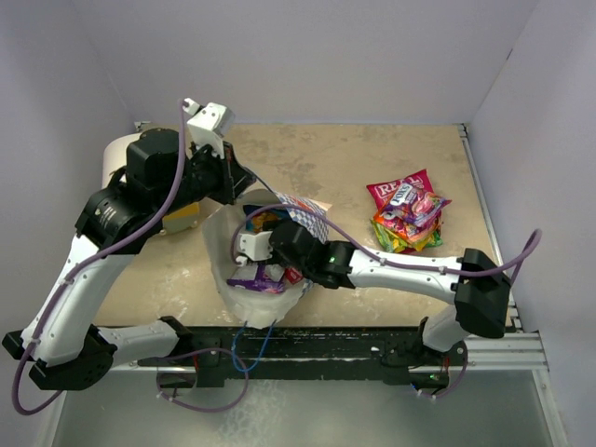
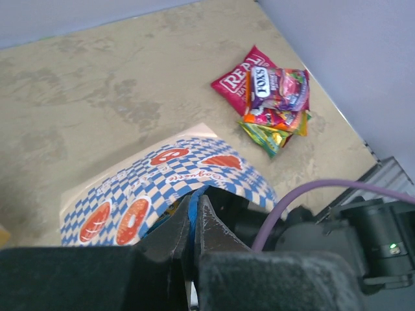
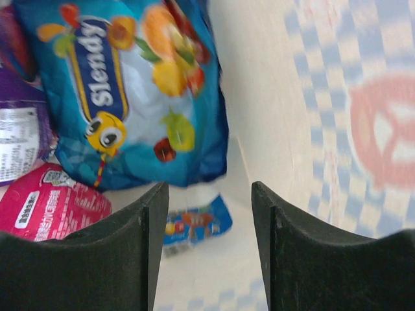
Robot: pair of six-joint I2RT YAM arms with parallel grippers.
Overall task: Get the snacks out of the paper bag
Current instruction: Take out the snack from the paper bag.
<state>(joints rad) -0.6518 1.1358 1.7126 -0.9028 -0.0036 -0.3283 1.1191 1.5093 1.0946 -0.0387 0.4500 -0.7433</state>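
The blue-and-white checkered paper bag (image 1: 310, 216) lies on its side, its cream inside (image 3: 272, 97) facing the near edge. My left gripper (image 2: 192, 217) is shut on the bag's blue cord handle at the upper rim and holds the mouth up. My right gripper (image 3: 209, 194) is inside the bag, open, with nothing between its fingers. Just past its fingertips lies a small blue packet (image 3: 194, 223). Behind that are a large blue "Slendy" packet (image 3: 130, 97), a pink packet (image 3: 45, 207) and a purple one (image 3: 19, 123). A pile of snacks (image 1: 405, 214), with a red "REAL" packet (image 2: 233, 81), lies on the table to the right.
A white-and-orange cylinder (image 1: 116, 158) stands at the back left behind the left arm. The tabletop (image 1: 307, 158) is beige and walled by grey panels at the back and sides. The metal rail (image 1: 521, 349) runs along the near edge.
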